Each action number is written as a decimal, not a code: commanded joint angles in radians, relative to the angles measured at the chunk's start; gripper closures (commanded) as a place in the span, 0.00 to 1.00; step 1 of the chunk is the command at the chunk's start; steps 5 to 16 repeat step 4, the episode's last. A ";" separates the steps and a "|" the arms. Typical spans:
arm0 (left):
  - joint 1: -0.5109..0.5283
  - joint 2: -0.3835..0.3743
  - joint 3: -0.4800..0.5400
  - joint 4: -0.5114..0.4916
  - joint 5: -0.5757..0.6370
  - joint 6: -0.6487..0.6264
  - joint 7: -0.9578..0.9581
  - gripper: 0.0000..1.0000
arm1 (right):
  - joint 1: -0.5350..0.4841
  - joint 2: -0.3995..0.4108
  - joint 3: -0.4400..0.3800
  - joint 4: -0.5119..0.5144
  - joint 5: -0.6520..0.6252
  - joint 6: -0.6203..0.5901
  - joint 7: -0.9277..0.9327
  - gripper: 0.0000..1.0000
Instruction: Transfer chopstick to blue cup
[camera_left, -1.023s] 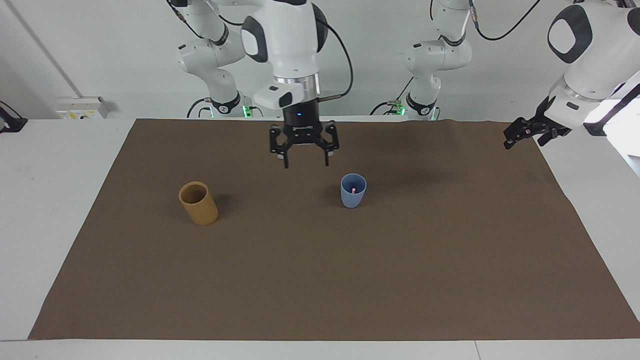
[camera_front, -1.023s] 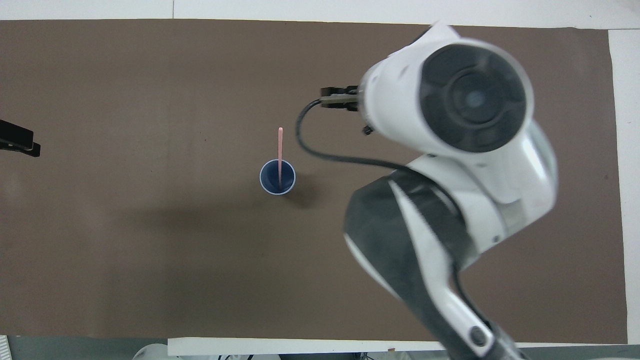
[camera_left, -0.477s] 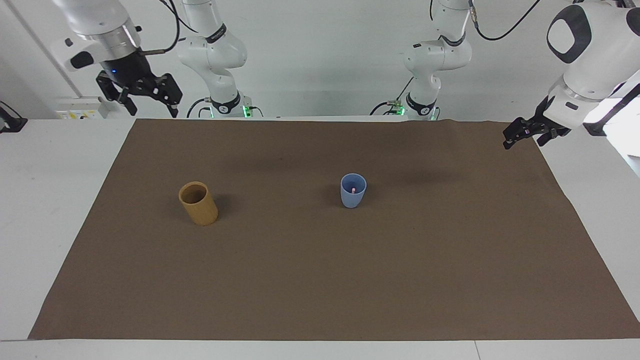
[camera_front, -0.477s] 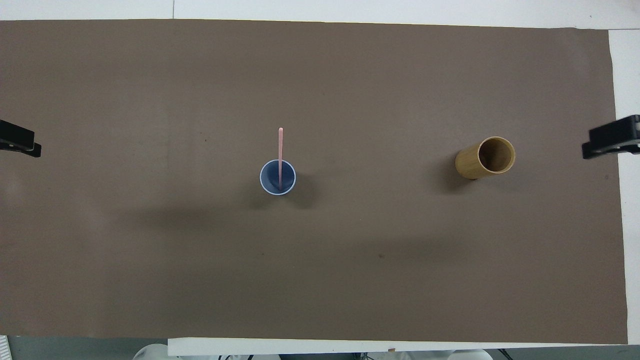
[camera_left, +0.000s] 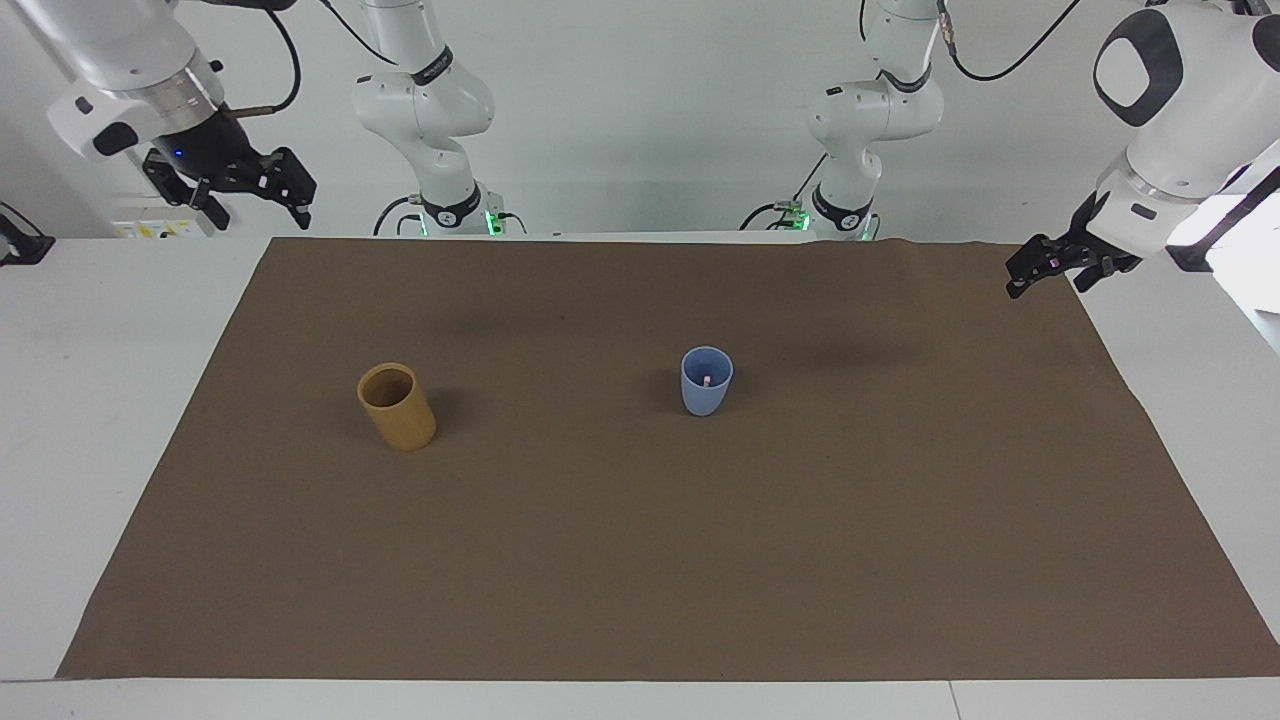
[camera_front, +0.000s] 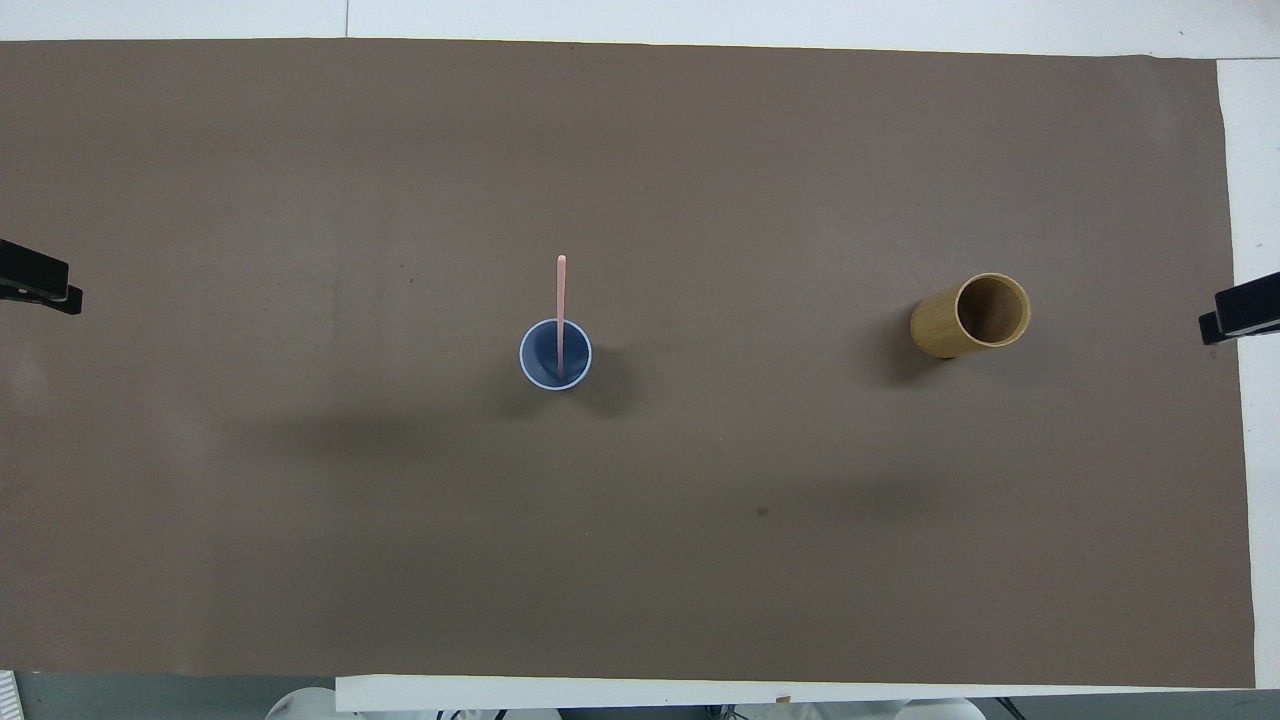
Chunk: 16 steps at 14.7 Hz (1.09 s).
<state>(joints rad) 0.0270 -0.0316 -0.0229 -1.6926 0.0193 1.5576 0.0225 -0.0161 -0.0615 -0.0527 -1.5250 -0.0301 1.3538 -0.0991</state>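
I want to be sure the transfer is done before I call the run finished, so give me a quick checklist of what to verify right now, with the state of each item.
1. Chopstick in the blue cup: ok, its lower end is inside and the upper part sticks out above the rim.
2. Blue cup upright on the brown mat: ok.
3. Tan holder upright and empty, toward the right arm's end: ok.
4. Right gripper clear of both cups, raised over the table's edge beside the mat: ok, jaws open, holding nothing.
5. Left gripper clear, waiting over the mat's edge at its own end: ok.
6. Chopstick resting steadily: cannot tell.
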 joint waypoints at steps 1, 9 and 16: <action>0.004 -0.016 -0.002 -0.009 0.013 0.001 0.011 0.00 | -0.007 -0.031 0.007 -0.040 -0.011 0.022 0.009 0.00; 0.005 -0.016 -0.002 -0.009 0.013 0.001 0.011 0.00 | -0.007 -0.037 0.007 -0.050 -0.011 0.015 0.010 0.00; 0.005 -0.016 -0.002 -0.009 0.013 0.001 0.011 0.00 | -0.007 -0.037 0.007 -0.050 -0.011 0.015 0.010 0.00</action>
